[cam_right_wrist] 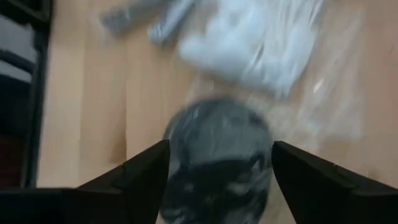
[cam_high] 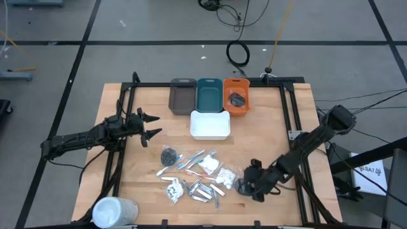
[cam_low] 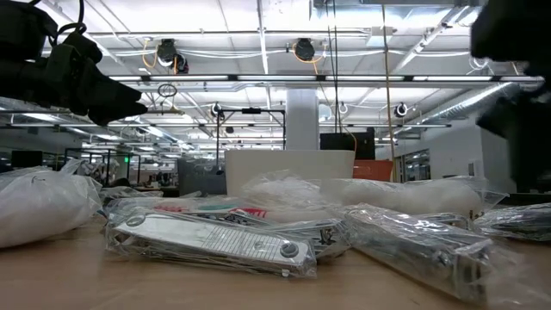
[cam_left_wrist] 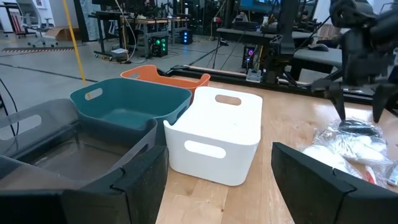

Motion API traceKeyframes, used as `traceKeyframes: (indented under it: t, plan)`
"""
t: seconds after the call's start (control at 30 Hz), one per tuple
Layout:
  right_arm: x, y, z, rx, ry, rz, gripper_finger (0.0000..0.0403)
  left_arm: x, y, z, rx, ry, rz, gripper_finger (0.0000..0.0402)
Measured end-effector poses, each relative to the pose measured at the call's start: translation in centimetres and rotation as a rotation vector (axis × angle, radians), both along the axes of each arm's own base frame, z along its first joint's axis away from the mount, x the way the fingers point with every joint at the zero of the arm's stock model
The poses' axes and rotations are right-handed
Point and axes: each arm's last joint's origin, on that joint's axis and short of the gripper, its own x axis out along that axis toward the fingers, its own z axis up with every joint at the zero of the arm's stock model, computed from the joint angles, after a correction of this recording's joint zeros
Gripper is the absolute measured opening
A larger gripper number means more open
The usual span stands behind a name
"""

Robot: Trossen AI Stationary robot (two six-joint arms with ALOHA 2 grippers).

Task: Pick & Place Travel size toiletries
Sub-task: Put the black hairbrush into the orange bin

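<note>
Right wrist view: dark disc in slippery clear wrap, light, soft | right tool spread wide astride it, ungripped | pinch disc's rim | left tool open, idle, 9 o'clock.

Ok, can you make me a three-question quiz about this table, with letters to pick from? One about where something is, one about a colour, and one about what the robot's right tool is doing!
1. Where is the white tray?
A. In front of the teal tray, nearer the pile of toiletries
B. On the floor
C. On top of the big white cylinder

2. Which colour tray has a dark item inside?
A. Grey
B. White
C. Orange

3. What is the right tool doing?
A. Resting inside the teal tray
B. Open, low over a dark round disc in clear wrap
C. Holding up the white tray

Answers: 1 A, the high view shows it just below the row of three trays. 2 C, a dark lump lies in the orange tray. 3 B, the right wrist view shows its fingers spread on either side of the disc.
</note>
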Motion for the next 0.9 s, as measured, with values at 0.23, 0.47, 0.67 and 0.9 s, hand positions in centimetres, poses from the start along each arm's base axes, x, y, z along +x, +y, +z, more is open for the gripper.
traceKeyframes:
  t: [0.23, 0.47, 0.67, 0.9]
  plan:
    - [-0.5, 1.3, -2.3, -0.015, 0.094, -0.017, 0.0254, 0.0, 0.0, 0.0, 0.000, 0.000, 0.000, 0.0274]
    - [-1.3, -0.8, -3.4, -0.226, 0.216, -0.069, 0.0253, 0.0, 0.0, 0.0, 0.000, -0.001, 0.000, 0.0274]
    - [-1.5, -3.5, -3.2, -0.396, 0.300, -0.134, 0.0253, 0.0, 0.0, 0.0, 0.000, -0.001, 0.000, 0.0274]
    - [-1.0, -7.2, -2.1, -0.551, 0.289, -0.335, 0.0253, 0.0, 0.0, 0.0, 0.000, 0.000, 0.001, 0.0274]
